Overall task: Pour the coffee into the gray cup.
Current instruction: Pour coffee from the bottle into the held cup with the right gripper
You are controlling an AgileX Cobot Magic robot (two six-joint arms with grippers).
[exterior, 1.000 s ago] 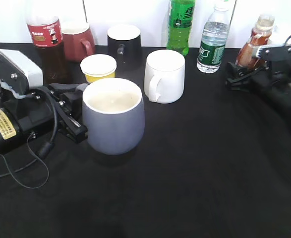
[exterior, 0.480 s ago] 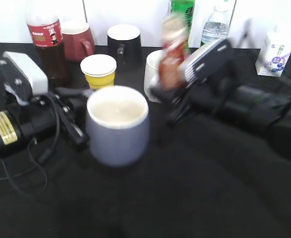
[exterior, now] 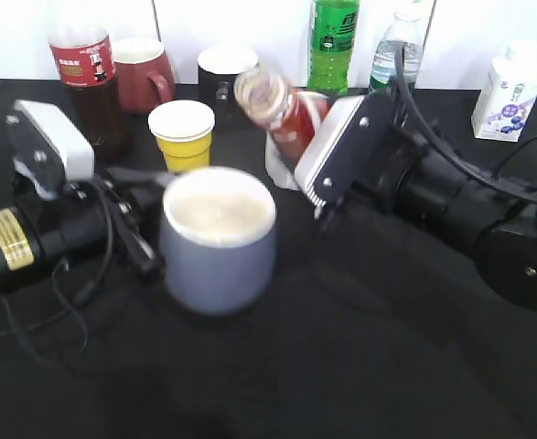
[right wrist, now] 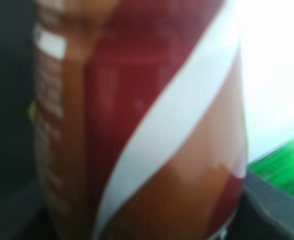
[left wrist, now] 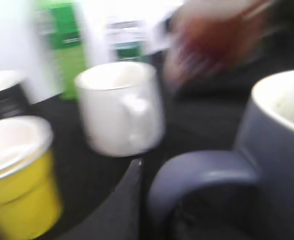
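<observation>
The right gripper [exterior: 312,151] is clamped on the coffee [exterior: 282,112], a small curvy bottle with a red-orange label, and holds it off the table, tilted so that its neck and mouth lean up and to the left, toward the gray cup [exterior: 219,240] but not above its rim. In the right wrist view the bottle's label [right wrist: 152,110], red with a white diagonal band, fills almost the whole picture, with brown liquid showing below it. The left gripper [exterior: 138,218] is raised at the handle side of the gray cup; in the left wrist view one dark finger [left wrist: 117,207] lies just beside the loop handle [left wrist: 202,175]. The cup is held upright above the black table [exterior: 359,366] by the left gripper, its pale cream inside showing. Just behind it stands a yellow cup [exterior: 182,134], and a white mug [left wrist: 120,107] stands behind the tilted bottle, mostly hidden by it in the exterior view. Along the back edge are a dark cola bottle [exterior: 87,69], a dark red mug [exterior: 144,73], a black mug [exterior: 222,78], a green bottle [exterior: 333,41], a clear water bottle [exterior: 394,50] and a small white carton [exterior: 507,91].
</observation>
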